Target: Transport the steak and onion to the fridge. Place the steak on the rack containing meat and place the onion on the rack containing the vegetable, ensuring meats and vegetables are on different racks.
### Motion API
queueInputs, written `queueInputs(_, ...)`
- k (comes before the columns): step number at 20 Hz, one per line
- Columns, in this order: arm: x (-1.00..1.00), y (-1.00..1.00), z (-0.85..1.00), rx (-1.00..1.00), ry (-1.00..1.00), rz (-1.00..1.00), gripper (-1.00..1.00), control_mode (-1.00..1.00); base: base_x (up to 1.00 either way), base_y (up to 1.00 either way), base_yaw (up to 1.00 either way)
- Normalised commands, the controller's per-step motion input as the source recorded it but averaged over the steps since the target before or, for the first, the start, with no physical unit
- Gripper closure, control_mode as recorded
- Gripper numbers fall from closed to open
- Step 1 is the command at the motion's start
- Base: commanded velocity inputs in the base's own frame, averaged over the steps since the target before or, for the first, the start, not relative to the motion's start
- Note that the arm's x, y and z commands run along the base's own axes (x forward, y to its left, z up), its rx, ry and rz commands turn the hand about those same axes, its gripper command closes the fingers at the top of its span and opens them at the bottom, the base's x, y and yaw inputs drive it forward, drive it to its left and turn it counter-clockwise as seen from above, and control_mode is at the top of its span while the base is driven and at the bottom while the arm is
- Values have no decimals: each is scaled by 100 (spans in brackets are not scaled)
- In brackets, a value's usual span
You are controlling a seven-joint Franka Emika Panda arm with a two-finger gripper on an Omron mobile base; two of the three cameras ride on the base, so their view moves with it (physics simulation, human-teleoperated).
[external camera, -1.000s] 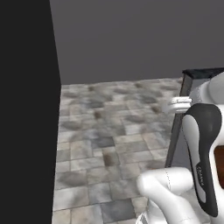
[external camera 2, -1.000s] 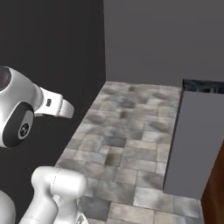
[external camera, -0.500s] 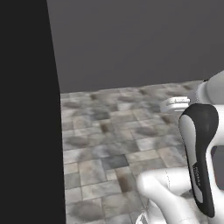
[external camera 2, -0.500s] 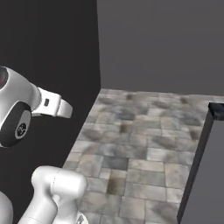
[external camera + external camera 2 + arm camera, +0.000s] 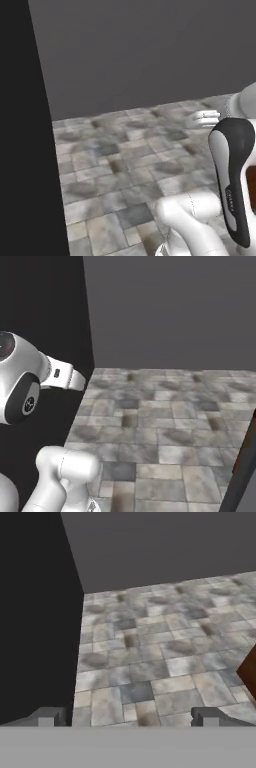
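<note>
Base turning. Over the last second the whole scene has slid across both base views: the dark counter edge that stood at the right of the floor has slipped almost out, leaving only a dark strip [image 5: 243, 466] at the right margin of the right base view. That is my cameras moving, not the room.

Ahead: grey stone-tile floor [image 5: 130, 165], plain grey wall [image 5: 150, 50] behind it, a tall black panel [image 5: 22, 130] close on my left.

My pincer [image 5: 127, 717] looks out over the floor, tips spread wide apart, nothing between them. So it is open and empty.

Steak, onion, fridge: none in front of me at present. A red-brown sliver [image 5: 248, 672] sits at the right edge of the hand view; I cannot tell what it is.

Judgement: I am in transit, carrying nothing. Neither item is delivered by this trip; the pick-up is likely what comes next.
</note>
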Motion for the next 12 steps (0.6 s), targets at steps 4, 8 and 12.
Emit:
queueInputs(4, 0, 0, 0, 0, 0, 0, -100, 100, 100, 79, -43)
queueInputs(8, 0, 0, 0, 0, 0, 0, -100, 100, 100, 81, -54)
queueInputs(12, 0, 0, 0, 0, 0, 0, -100, 100, 100, 82, -56)
